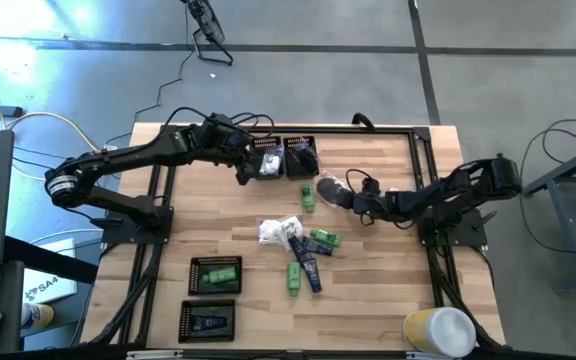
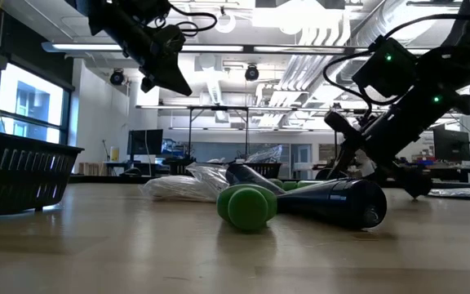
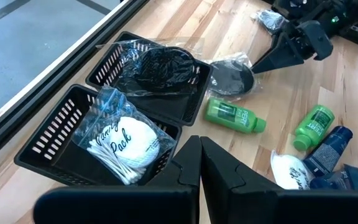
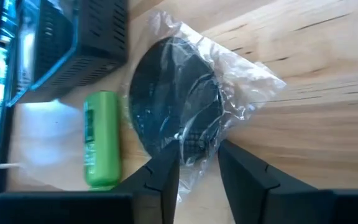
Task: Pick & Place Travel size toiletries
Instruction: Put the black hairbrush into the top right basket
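Observation:
My right gripper (image 4: pixel 197 163) is open by a narrow gap, low over the table. Its fingers stand over the near edge of a dark round piece in a clear bag (image 4: pixel 173 106), which lies flat on the wood (image 1: pixel 333 189) next to a green tube (image 4: pixel 102 138). My left gripper (image 3: pixel 199 167) is shut and empty, hovering above the far trays (image 1: pixel 244 172). One far tray holds a white packet (image 3: pixel 126 142), the other a bagged dark piece (image 3: pixel 160 65). White packets, green tubes and navy tubes lie in a heap at mid-table (image 1: pixel 298 250). My right gripper has its fingertips (image 4: pixel 166 165) at the bag's crinkled near edge (image 4: pixel 197 149), coming slanting down from the table's right side. Whether they touch the plastic I cannot tell. The bagged piece lies flat on the table.
Two black mesh trays sit near the left front, one with a green tube (image 1: pixel 216 272) and one with a navy tube (image 1: pixel 208 320). A yellowish round object (image 1: pixel 438 330) stands at the near right corner. Bare wood lies right of the heap.

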Robot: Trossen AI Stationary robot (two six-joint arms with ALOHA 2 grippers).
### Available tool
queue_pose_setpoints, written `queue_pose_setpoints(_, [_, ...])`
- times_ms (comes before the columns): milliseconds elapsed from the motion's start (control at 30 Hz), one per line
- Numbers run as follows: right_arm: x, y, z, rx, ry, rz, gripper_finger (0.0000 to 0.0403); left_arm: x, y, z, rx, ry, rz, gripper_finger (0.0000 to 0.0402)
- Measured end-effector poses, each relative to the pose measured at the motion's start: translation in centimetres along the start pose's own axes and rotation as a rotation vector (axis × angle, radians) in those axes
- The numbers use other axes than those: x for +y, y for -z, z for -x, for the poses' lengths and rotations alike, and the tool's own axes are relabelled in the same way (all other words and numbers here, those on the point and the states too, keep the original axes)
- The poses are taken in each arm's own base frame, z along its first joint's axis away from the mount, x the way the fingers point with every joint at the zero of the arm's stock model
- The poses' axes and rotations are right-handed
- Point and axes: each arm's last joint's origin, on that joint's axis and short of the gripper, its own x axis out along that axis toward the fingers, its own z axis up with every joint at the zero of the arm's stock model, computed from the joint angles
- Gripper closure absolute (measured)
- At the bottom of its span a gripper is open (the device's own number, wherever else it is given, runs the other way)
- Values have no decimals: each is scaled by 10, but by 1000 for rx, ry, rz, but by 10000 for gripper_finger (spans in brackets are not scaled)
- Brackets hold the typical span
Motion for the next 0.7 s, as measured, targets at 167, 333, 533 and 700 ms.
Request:
queue_pose_setpoints(167, [2, 2, -5, -11, -35, 4, 327, 0, 1, 0, 12, -2, 2, 401])
queue_pose_setpoints(333, [3, 1, -5, -36, -41, 16, 387, 0, 1, 0, 12, -5, 2, 401])
queue_pose_setpoints(533, [4, 2, -5, -19, -51, 22, 400, 0, 1, 0, 12, -5, 2, 401])
queue_pose_setpoints(700, [16, 4, 1, 72, -152, 44, 401, 0, 1, 0, 12, -5, 2, 401])
